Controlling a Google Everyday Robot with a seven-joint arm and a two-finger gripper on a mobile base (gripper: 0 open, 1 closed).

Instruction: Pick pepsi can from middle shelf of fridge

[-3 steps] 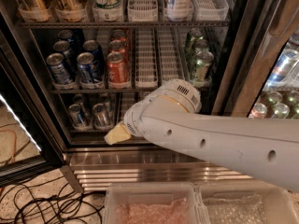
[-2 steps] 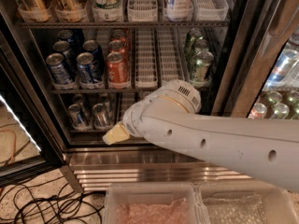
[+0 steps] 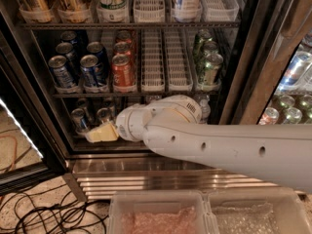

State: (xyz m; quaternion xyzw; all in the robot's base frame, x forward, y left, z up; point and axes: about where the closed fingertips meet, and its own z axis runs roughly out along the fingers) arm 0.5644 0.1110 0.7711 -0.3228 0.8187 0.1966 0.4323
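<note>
Gripper (image 3: 102,132) sits low at fridge (image 3: 241,72) front, under middle shelf (image 3: 156,92), by lower-rack cans (image 3: 79,118); open or closed, can't tell. Pepsi can (image 3: 92,70) stands front-left on middle shelf, orange-red can (image 3: 122,70) just beside it. Steel base rails (image 3: 146,177) below; black cables (image 3: 48,213) on speckled floor; clear bins (image 3: 161,213) at btm.

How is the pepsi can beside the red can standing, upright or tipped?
Upright: the pepsi can shows its silver top upward. The gripper is lower, below the middle shelf.
</note>
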